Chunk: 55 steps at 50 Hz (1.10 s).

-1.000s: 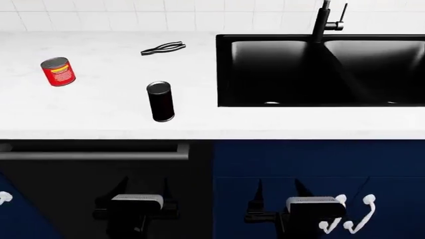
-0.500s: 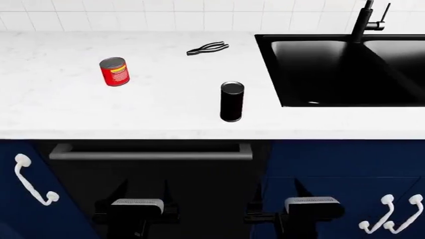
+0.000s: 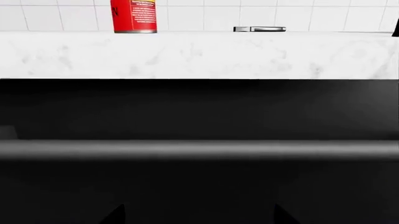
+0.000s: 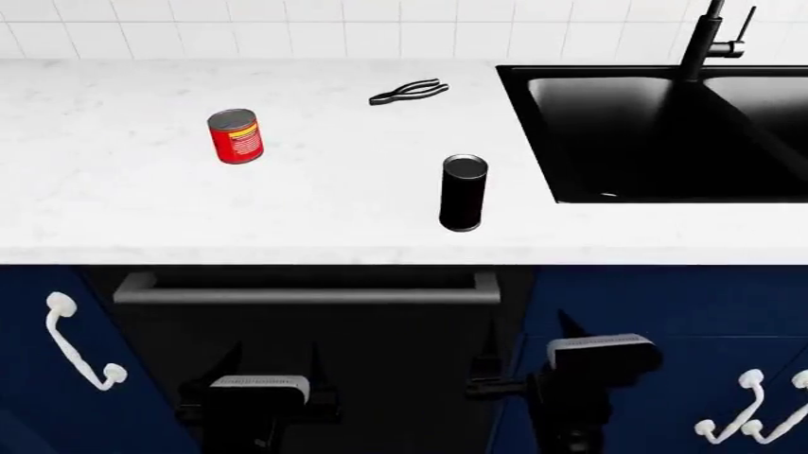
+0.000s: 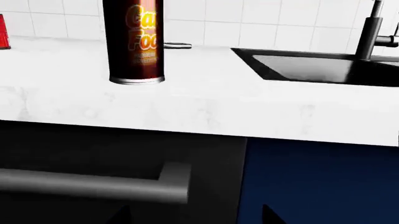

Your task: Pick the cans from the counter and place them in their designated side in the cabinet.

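The white marbled counter point(image 4: 151, 208) ran ahead of and above both my grippers, backed by white wall tile point(image 4: 316, 38). Below its edge sat a black appliance front with a grey bar handle point(image 4: 307, 288), flanked by navy cabinet doors point(image 4: 657, 312) with white handles. Ahead of my right gripper point(image 4: 524, 359) and off to its outer side, the black sink point(image 4: 657, 132) and tap point(image 4: 713, 38) were set in the counter.

The black can point(image 4: 464, 193) stood upright beyond my right gripper, near the counter edge. The red can point(image 4: 237, 136) stood farther back, beyond my left gripper point(image 4: 272, 364). Black tongs point(image 4: 408, 92) lay past both cans.

Both my grippers hung below counter level, fingers spread, holding nothing.
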Tool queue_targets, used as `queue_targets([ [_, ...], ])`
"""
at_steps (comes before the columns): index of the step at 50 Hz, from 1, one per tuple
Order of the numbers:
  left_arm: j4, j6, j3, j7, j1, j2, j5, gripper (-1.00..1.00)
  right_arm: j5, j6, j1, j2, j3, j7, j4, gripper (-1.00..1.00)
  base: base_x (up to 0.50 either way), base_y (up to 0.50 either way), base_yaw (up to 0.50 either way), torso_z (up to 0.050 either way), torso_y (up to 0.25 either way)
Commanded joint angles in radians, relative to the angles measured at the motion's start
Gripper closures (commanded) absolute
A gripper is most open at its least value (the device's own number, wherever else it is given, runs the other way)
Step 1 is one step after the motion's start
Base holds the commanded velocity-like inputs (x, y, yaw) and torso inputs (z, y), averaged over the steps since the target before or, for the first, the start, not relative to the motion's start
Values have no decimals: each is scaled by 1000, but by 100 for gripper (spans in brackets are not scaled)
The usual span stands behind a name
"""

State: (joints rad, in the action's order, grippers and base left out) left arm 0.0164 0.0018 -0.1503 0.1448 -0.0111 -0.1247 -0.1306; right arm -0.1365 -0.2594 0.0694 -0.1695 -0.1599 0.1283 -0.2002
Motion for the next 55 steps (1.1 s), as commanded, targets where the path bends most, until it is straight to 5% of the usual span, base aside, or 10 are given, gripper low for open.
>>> queue_targets([
  [1, -3, -12, -11, 4, -2, -8, -18, -100, -133, -446, 179, -59, 18, -34, -245, -100, 0, 0, 0, 0, 0],
  [19, 0, -18, -23, 19, -2, -16, -35, -100, -222, -811, 553, -58, 11, -46, -254, -100, 0, 0, 0, 0, 0],
  [55, 18, -22, -44, 41, -15, -33, -55, -100, -204, -690, 697, -16, -81, -104, 57, -100, 0, 0, 0, 0, 0],
])
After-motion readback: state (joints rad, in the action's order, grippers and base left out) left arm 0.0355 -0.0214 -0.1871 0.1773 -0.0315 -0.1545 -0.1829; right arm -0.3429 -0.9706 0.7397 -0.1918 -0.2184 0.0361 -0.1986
